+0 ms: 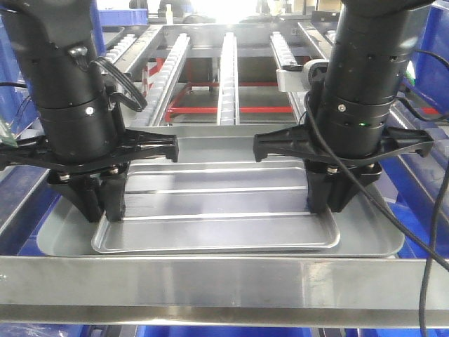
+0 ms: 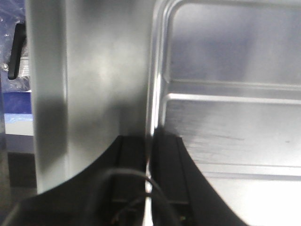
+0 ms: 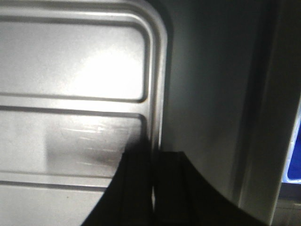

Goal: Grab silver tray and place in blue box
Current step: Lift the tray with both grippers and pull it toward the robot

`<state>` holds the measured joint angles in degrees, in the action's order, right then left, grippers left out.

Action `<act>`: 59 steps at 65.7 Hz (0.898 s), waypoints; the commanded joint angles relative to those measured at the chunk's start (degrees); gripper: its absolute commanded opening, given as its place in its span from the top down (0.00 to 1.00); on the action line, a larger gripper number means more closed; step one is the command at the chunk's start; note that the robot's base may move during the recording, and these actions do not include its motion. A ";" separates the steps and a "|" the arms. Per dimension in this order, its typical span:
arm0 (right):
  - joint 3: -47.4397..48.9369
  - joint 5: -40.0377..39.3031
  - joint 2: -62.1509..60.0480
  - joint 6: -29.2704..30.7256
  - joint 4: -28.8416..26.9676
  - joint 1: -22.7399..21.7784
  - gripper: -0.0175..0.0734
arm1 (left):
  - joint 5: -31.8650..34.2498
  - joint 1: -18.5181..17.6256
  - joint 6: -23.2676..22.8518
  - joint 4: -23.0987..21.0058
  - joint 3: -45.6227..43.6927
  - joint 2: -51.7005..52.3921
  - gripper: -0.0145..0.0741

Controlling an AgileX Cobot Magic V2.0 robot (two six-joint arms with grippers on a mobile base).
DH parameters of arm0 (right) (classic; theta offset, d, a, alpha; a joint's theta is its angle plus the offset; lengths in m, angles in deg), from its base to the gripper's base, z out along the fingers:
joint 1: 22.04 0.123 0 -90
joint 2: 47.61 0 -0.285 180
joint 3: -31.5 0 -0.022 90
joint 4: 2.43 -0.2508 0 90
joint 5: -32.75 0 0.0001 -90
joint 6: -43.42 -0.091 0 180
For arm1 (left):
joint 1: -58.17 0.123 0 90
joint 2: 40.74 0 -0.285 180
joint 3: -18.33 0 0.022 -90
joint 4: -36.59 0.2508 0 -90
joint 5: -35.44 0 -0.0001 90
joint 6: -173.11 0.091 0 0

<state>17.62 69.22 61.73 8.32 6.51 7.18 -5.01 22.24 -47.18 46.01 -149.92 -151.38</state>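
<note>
The silver tray [image 1: 217,203], shiny with two long ridges, lies inside a larger dull grey tray [image 1: 63,239]. My left gripper [image 1: 106,210] is shut on the silver tray's left rim. My right gripper [image 1: 326,203] is shut on its right rim. In the left wrist view the two fingers of the left gripper [image 2: 151,141] pinch the raised rim of the silver tray [image 2: 225,122]. The right wrist view shows the right gripper [image 3: 153,155] pinching the rim of the silver tray [image 3: 70,70] the same way. Blue plastic [image 1: 210,331] shows below the front rail; I cannot tell whether it is the blue box.
A steel rail [image 1: 224,281] crosses just in front of the trays. Roller conveyor lanes [image 1: 228,63] and a red frame [image 1: 210,109] lie behind. Blue plastic [image 1: 421,217] flanks the right side. A black cable [image 1: 428,232] hangs from the right arm.
</note>
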 commanded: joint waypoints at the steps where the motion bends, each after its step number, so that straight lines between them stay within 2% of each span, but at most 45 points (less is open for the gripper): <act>1: 1.32 -1.66 -2.26 0.37 0.55 -0.01 0.75 | 1.91 -0.35 -0.25 0.09 -0.82 1.21 0.85; 18: 1.53 -1.13 -2.49 0.37 0.49 -0.06 0.75 | 1.90 -0.35 -0.25 0.09 -1.49 1.32 0.85; 28: 3.73 0.55 -4.65 0.13 0.10 -0.06 0.74 | -1.18 -0.35 -0.25 0.20 -4.62 2.98 0.85; 41: 3.83 2.47 -9.71 -4.41 0.18 0.55 0.74 | -2.15 -0.86 -0.25 0.22 -5.15 7.66 0.85; 52: 1.21 2.46 -13.98 -5.38 0.18 2.35 0.74 | -3.62 -3.07 -0.39 0.36 -5.03 11.21 0.85; 59: -1.22 2.60 -16.80 -8.42 1.18 3.59 0.74 | -3.97 -5.23 -1.66 0.36 -3.54 13.46 0.85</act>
<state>16.30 75.32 49.28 1.87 7.74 9.52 -12.14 19.31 -47.30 48.07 -152.76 -142.29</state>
